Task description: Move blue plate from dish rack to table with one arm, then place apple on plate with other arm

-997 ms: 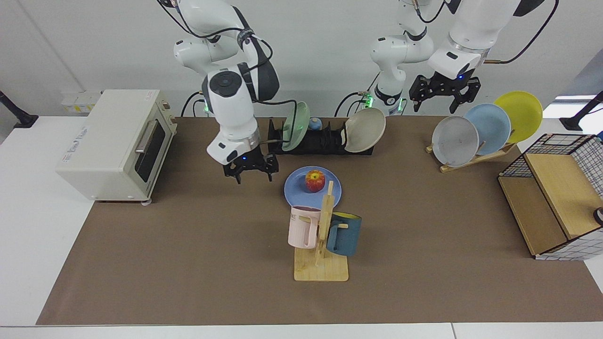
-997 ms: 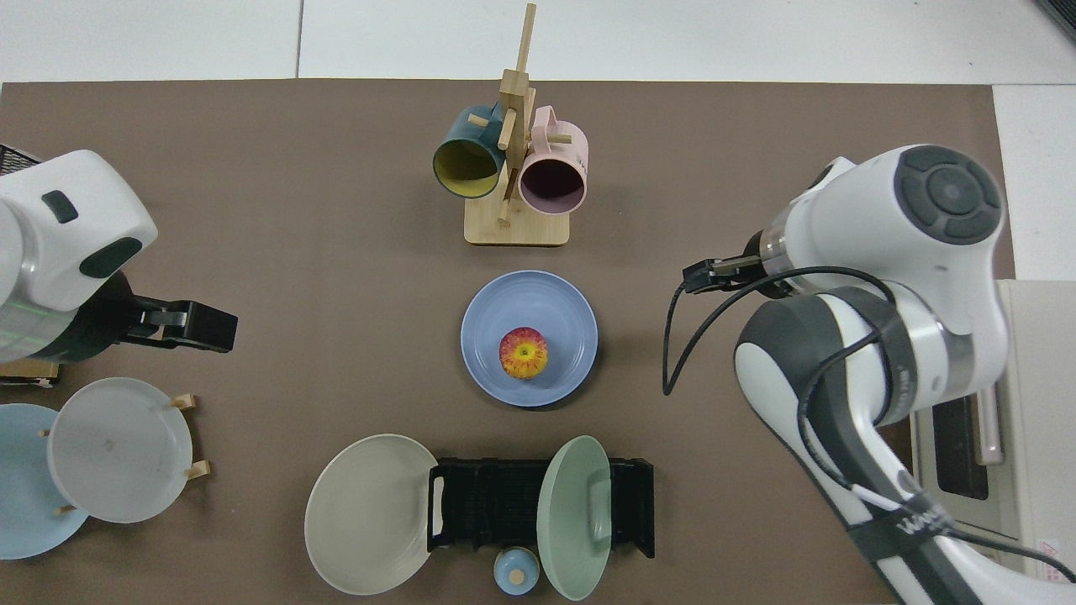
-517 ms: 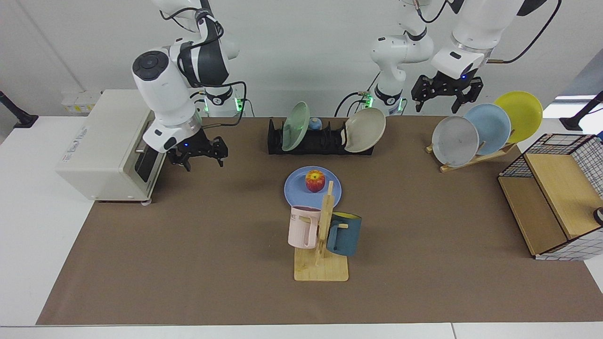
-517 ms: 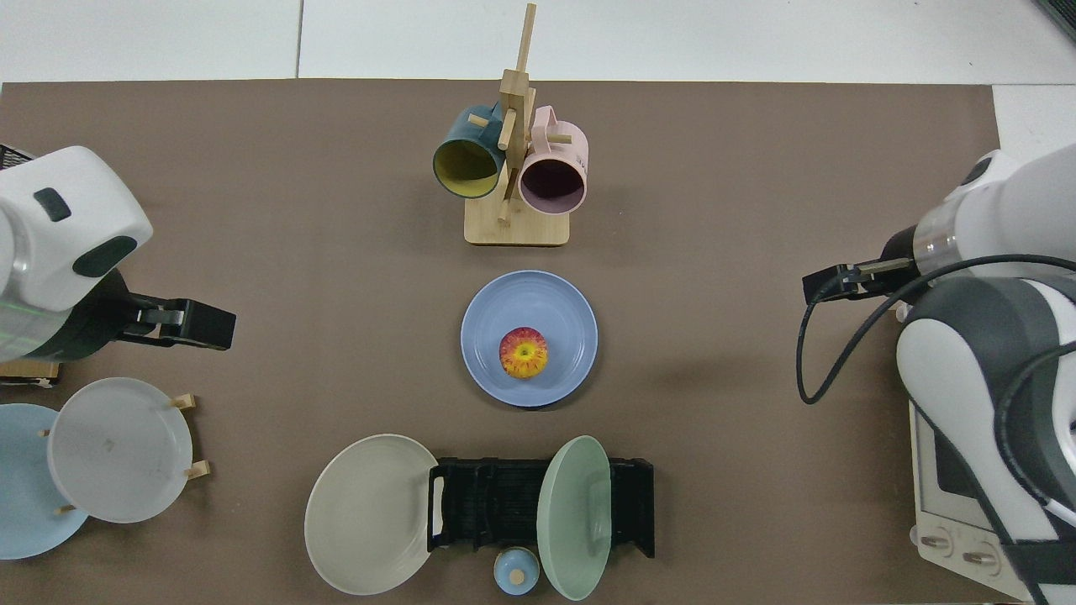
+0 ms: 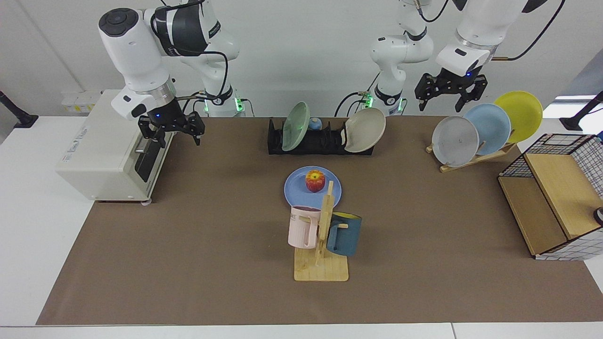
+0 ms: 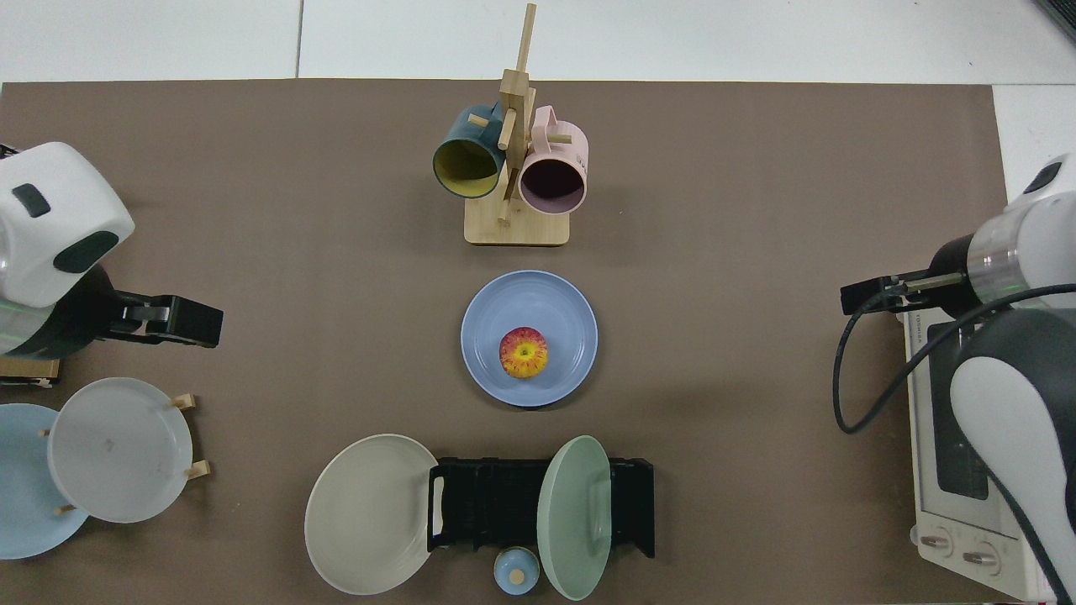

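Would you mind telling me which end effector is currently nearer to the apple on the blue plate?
The right end effector, by the toaster oven, is somewhat nearer to the apple. The left end effector hangs above the wooden plate rack, farther off.

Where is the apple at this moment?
The apple sits on the blue plate at the table's middle in the top view, between the mug stand and the black dish rack.

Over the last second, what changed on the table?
The right pincer, open and empty, pulled away from beside the blue plate, rising back to the toaster oven. The left pincer, open, crept slightly higher above the wooden plate rack. The apple stayed on the plate; the dish rack and mugs did not move.
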Tool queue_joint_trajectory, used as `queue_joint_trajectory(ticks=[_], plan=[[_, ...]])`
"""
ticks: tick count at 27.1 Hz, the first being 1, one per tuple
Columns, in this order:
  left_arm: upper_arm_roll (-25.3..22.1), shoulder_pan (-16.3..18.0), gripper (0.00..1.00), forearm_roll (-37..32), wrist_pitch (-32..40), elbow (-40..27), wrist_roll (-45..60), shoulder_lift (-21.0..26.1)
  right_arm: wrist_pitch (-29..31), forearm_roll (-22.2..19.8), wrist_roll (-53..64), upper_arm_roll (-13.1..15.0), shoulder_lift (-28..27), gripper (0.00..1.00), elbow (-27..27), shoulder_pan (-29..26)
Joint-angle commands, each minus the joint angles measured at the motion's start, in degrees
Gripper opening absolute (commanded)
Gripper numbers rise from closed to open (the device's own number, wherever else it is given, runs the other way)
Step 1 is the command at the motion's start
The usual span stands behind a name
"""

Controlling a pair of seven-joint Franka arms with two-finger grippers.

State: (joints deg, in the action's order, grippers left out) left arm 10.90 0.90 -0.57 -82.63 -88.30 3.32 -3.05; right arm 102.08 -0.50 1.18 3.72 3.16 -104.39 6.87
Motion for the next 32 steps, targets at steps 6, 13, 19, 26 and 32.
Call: queue_joint_trajectory(ticks=[6,13,19,26,32], plan=[[-0.4,-0.3,1.00,-0.2,1.1,0.5,0.6,-0.3,-0.6,-0.6,2.2,-0.8,0.6,1.00,0.7,-1.3],[-0.4,-0.3,1.00,-0.2,1.1,0.5,0.6,-0.3,0.8,-0.1,1.7,-0.8,0.6,1.00,0.5,-2.1],[-0.4,-0.3,1.00,-0.2,1.1,0.5,0.6,-0.3,-0.5,-0.1,1.8,-0.8,0.7,1.00,0.7,-2.1],[-0.4,-0.3,1.00,-0.2,1.1,0.5,0.6,-0.3,-6.4,-0.1,2.2,-0.6,2.6,1.00,1.5,-3.6],[-0.4,-0.3,1.00,-0.2,1.1,0.5,0.6,-0.3,-8.8,-0.2,2.1,-0.8,4.0,1.00,1.4,-3.7]])
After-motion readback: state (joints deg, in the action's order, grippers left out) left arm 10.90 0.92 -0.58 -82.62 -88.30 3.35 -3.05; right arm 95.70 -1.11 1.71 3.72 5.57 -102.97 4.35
